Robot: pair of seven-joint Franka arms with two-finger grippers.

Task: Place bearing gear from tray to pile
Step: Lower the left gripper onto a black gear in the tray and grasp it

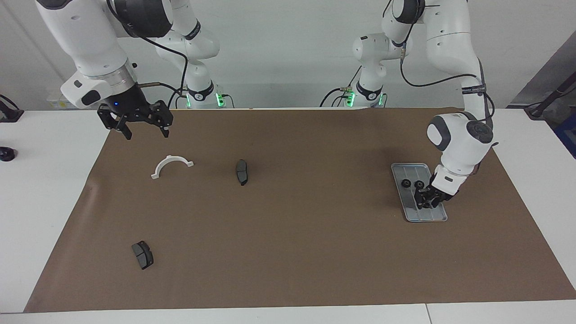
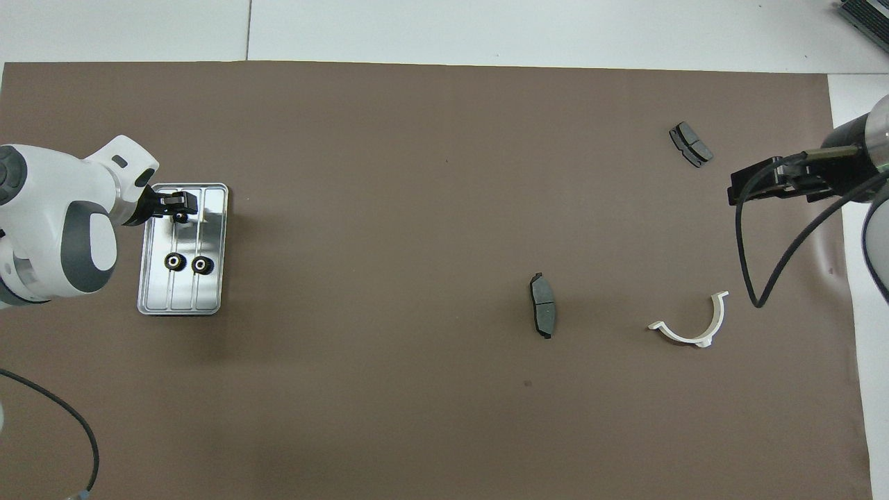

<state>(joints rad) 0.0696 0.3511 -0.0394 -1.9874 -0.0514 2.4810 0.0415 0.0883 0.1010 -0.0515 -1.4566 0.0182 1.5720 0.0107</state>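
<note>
**Entry: gear pick-up from the tray, grasp stage**

Table: white, overlaid by a large brown paper mat that carries every part.

Left arm: reaching down at its own end of the table, left hand lowered into the tray, its fingers set about the small black bearing gear at the tray end farther from the robots. The fingers stand about half open, still closing; whether they already bear on the gear cannot be told.

Right arm: waiting, right hand raised over the mat's edge near the white bracket, fingers spread wide and holding nothing.

Flat silver-grey ridged metal tray: rectangular, rounded corners. Besides the gear under the left hand, two more black bearing gears lie side by side at its nearer end.

Pile: a loose scatter toward the right arm's end, well apart from the tray. White half-ring plastic bracket; one dark grey brake pad beside it; a second dark grey brake pad farther from the robots.

Step in hand, as judged: securing the first gear. Next move calls for a firm pinch, a straight lift clear of the tray rim, then a long carry across to the scattered parts.

Writing: a dark band with pale lettering on the left arm, unreadable; no other labels seen.
</note>
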